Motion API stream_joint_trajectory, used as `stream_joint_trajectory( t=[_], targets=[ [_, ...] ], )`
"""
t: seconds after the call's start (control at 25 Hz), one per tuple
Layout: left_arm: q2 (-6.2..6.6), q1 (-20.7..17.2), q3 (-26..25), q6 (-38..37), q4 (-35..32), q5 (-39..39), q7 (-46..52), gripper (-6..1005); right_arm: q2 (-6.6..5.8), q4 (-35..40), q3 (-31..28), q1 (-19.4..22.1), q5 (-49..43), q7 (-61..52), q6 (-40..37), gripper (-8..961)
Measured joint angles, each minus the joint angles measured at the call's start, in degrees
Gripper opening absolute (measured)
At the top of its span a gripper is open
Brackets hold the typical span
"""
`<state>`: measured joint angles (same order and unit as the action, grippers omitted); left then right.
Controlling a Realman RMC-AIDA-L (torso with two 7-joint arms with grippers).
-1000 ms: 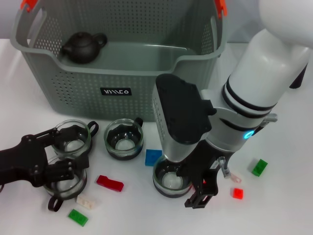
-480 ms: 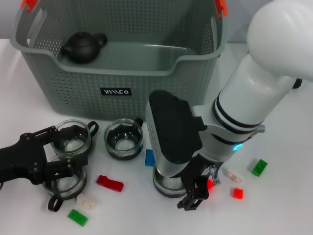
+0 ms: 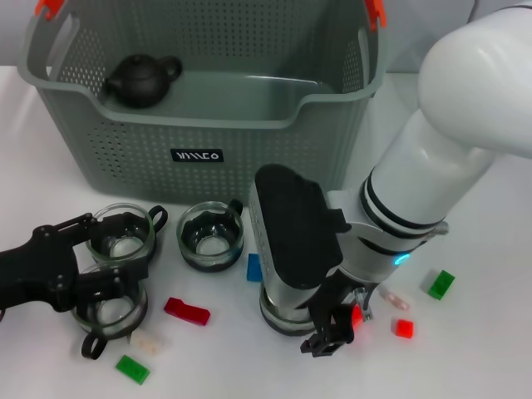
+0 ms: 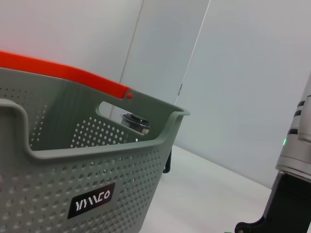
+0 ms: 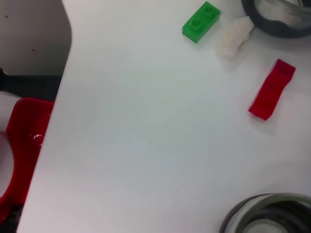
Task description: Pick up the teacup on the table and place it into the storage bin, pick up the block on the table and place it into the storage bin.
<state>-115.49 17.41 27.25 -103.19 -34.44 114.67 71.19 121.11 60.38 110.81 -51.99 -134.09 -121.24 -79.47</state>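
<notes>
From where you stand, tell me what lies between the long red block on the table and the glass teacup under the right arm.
Nothing: in the head view the white table is bare between the long red block and the teacup under the right gripper.

My right arm [image 3: 449, 150] wears glossy white plastic over a matt black wrist. The storage bin [image 3: 208, 125] is matt grey perforated plastic with shiny orange clips [image 3: 376, 12]. The teacups [image 3: 212, 237] look like clear, glossy glass. The blocks [image 3: 186, 311] are smooth shiny plastic on a smooth white table [image 3: 474, 349].
</notes>
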Motion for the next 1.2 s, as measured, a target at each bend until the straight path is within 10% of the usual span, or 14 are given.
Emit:
stream_joint_trajectory(
  t=[0.88, 1.2],
  targets=[
    [0.00, 0.0, -0.1, 0.0, 0.1, -0.2, 0.0, 884, -0.34, 0.9, 0.4, 0.1, -0.1, -0.4, -1.6, 58],
    [0.00, 0.0, -1.0, 0.0, 0.1, -0.1, 0.0, 884, -0.79, 14.8, -14.4, 3.5, 0.2, 1.3, -16.1, 57]
  ],
)
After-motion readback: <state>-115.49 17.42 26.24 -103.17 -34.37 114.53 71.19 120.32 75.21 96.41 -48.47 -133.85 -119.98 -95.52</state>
